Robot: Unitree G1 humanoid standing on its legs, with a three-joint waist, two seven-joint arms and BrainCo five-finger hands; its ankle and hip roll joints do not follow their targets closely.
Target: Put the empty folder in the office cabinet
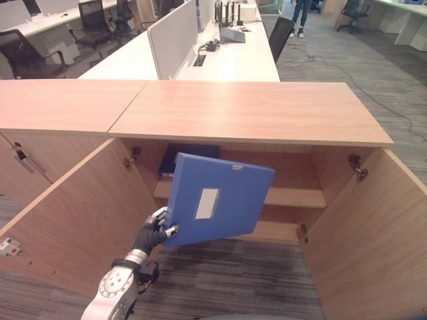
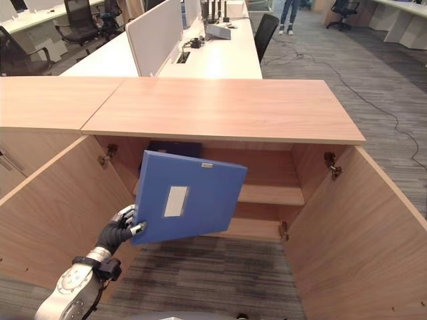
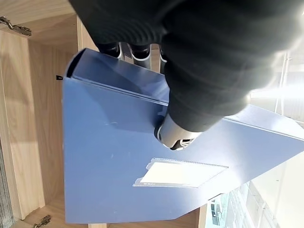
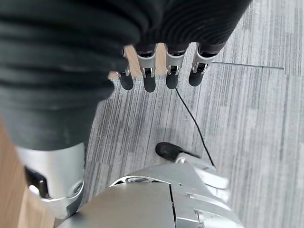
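I held the flat blue plastic folder (image 1: 217,200) in my left hand (image 1: 152,233). My fingers (image 1: 159,215) and thumb pinched it at its lower left corner, fingers behind and thumb on the front. The folder was up in the air, tipped a little to one side, in front of the open wooden office cabinet (image 1: 253,113). It was thin and square, with a clear pocket holding a pale label (image 1: 207,203) in the middle of its front and a tiny tag near its top edge. From my left wrist I saw its spine end was hollow, like a narrow box.

Both wooden cabinet doors (image 1: 63,220) stood wide open. Inside was a light wooden shelf (image 1: 293,197), and a dark blue folder (image 1: 190,157) lay on it at the back left, partly hidden behind the one I held.

My right hand (image 4: 161,71) hung low over the grey striped carpet (image 4: 237,118), fingers straight and loose, holding nothing.

Behind the cabinet stood a long white counter (image 1: 233,60) with a white divider panel (image 1: 172,37).
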